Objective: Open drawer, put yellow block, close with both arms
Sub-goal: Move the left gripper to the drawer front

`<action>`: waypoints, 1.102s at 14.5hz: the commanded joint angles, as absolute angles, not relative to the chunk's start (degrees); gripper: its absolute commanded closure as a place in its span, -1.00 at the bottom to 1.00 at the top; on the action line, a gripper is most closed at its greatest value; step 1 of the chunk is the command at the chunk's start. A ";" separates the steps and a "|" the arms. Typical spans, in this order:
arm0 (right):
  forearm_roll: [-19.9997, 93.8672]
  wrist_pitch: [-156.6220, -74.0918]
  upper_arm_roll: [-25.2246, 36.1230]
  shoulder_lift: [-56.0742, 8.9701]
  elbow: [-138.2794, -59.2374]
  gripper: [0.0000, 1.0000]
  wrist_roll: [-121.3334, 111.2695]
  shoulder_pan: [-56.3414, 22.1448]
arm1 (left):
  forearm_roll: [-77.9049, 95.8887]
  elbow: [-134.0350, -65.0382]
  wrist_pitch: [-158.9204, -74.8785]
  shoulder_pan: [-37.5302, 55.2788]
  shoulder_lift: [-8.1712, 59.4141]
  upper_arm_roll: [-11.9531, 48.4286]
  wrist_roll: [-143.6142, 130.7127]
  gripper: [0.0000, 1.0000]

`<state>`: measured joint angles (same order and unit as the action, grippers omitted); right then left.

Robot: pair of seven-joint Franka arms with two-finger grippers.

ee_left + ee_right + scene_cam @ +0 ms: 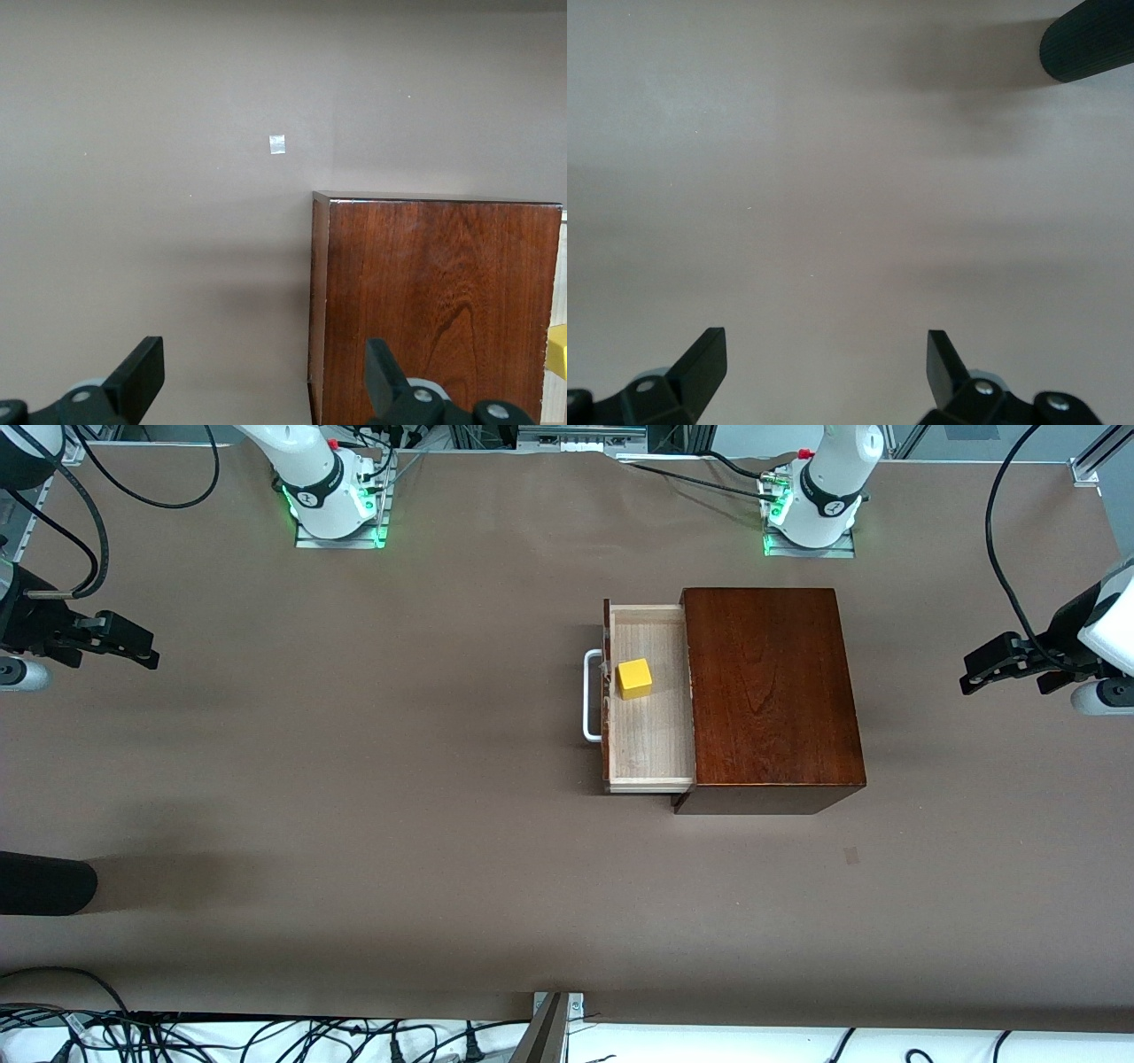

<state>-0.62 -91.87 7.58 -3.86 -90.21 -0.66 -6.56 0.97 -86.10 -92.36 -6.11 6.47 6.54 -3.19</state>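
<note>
A: Looking down at the table, we saw the drawer [647,695] pulled out of the box [769,691], with the block [634,678] already sitting inside it, close to the drawer's front.

B: So what was left for us to do?

A: We thought only the closing was left. The handle [592,695] pointed toward the right arm's end of the table. So the drawer had to slide toward the left arm's end to go back in.

B: Where were our two hands?

A: The right gripper [124,644] hung over the bare table at its own end, well apart from the drawer. Its fingers [700,363] were spread wide and held nothing. The left gripper [997,669] hung over the table at the other end, past the box. Its fingers [142,372] were spread wide too, and empty.

B: Which one was nearer?

A: The left one was nearer the box. From its wrist we saw the box's top right below, and a bit of yellow at the edge. But the drawer's front faced the right one.

B: So who should push?

A: We guessed the right one should push the front, and the left one should steady the box's back so it would not slide.
</note>
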 commanded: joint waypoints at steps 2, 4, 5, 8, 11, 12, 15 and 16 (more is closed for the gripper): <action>-0.79 -91.93 6.59 -2.72 -91.41 -1.00 -1.14 -5.54 | 3.60 -84.02 -92.02 -6.42 8.61 7.90 -5.69 -1.00; -0.35 -91.85 6.68 -2.99 -91.50 -1.00 -0.88 -5.54 | 2.99 -84.02 -90.54 -3.27 8.53 9.66 -17.25 -1.00; -0.18 -91.85 6.68 -2.90 -91.49 -1.00 -0.62 -5.54 | 2.99 -83.94 -89.14 -1.51 8.53 10.19 -21.75 -1.00; -0.26 -91.85 6.68 -3.43 -91.23 -1.00 -0.62 -5.80 | 2.90 -83.94 -88.33 4.46 8.53 11.86 -35.20 -1.00; -0.18 -91.85 6.68 -3.52 -90.79 -1.00 -0.62 -5.80 | 2.90 -83.94 -87.63 14.03 10.01 12.13 -55.39 -1.00; -0.18 -91.93 6.68 -3.52 -90.79 -1.00 -0.62 -5.80 | 2.81 -83.94 -87.63 16.85 10.89 12.13 -61.64 -1.00; -0.18 -91.85 6.68 -3.52 -90.79 -1.00 -0.62 -5.80 | 2.90 -83.76 -87.89 25.11 15.71 12.04 -79.22 -1.00; -0.18 -91.85 6.68 -3.52 -90.79 -1.00 -0.62 -5.80 | 2.73 -82.54 -88.15 27.31 17.91 12.04 -84.06 -1.00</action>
<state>-0.56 -91.88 7.34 -4.00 -90.57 -0.64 -6.55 2.64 -85.77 -88.87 23.29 13.00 12.98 -75.47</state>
